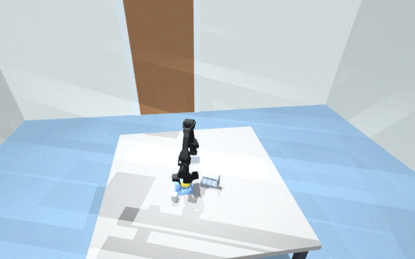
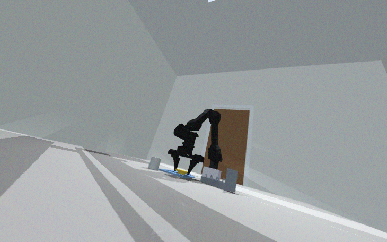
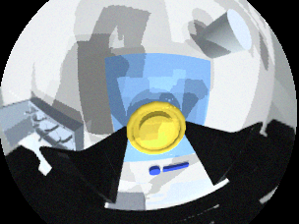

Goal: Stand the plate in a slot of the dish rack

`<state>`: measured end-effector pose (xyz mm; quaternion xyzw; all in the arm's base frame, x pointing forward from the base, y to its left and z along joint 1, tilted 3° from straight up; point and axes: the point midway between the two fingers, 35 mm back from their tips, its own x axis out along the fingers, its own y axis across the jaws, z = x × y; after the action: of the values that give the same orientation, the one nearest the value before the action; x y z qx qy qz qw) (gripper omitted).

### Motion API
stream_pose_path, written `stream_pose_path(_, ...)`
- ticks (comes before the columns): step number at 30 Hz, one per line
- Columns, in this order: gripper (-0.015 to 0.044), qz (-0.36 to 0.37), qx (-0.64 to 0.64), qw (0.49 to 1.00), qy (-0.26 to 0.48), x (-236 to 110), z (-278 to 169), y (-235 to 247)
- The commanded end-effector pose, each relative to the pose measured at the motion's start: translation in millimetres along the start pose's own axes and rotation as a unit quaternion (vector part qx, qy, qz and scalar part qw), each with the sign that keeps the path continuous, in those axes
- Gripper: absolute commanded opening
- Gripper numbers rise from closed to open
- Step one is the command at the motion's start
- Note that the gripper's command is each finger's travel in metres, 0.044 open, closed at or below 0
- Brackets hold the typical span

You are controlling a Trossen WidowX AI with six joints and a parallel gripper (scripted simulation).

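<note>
1. Nearer to the left edge of the table (image 1: 241,212) (image 2: 78,180) (image 3: 59,29) than to its right edge, as the top view shows, the yellow plate (image 1: 185,184) (image 2: 181,171) (image 3: 156,129) lies on a blue mat (image 1: 181,192) (image 2: 164,170) (image 3: 118,74).
2. The gripper (image 1: 185,182) (image 2: 182,172) (image 3: 155,127) points down, its jaws spread wide, one finger at each side of the plate. If they already pinch the rim, I cannot tell.
3. Between the plate and the table's right edge stands the dish rack (image 1: 218,181) (image 2: 231,180) (image 3: 76,129). The plate is outside it; the wrist view shows best the small dividers inside.
4. A grey cylinder (image 1: 174,196) (image 2: 154,163) (image 3: 221,39) stands just beside the mat, on the side of the near left corner.
5. Only in the wrist view, a dark blue bar (image 3: 176,167) and a small blue round piece (image 3: 154,170) can be clearly seen.
6. The top view shows the far two corners; the exterior view shows better the fingers' height, low at the plate.
</note>
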<state>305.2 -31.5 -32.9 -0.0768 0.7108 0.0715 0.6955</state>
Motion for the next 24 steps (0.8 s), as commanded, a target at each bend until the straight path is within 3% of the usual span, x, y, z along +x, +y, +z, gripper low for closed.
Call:
stream_pose_path(1, 0.0255, 0.000, -0.002, 1.000, 0.001, 0, 0, 0)
stream_pose_path(11, 0.0000, -0.001, -0.002, 1.000, 0.000, -49, 11, -4)
stream_pose_path(24, 0.0000, -0.001, -0.002, 1.000, 0.000, -115, 17, -5)
